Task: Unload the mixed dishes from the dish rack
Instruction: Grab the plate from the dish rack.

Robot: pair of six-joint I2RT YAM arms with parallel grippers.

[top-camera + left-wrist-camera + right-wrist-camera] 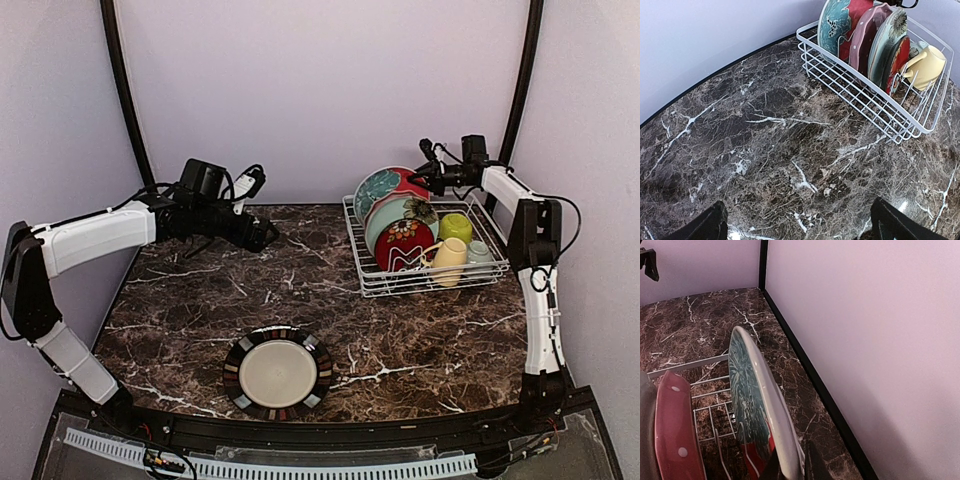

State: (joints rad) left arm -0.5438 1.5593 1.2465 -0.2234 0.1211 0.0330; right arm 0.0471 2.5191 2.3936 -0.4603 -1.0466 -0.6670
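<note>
Four racked plates (403, 243), one yellow mug (450, 260)

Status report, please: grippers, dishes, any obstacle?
Left gripper open, empty, over table. Right gripper closed on rearmost plate rim in dish rack. Black-rimmed plate already out. Pink plate close beside it.

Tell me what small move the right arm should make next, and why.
Probably lift the teal-and-red plate straight up out of the rack. The right gripper straddles its top rim; I cannot tell whether it is fully clamped, so the lift should only follow a firm squeeze. The plate stands upright beside the pink plate, so a vertical pull seems least likely to knock it.
</note>
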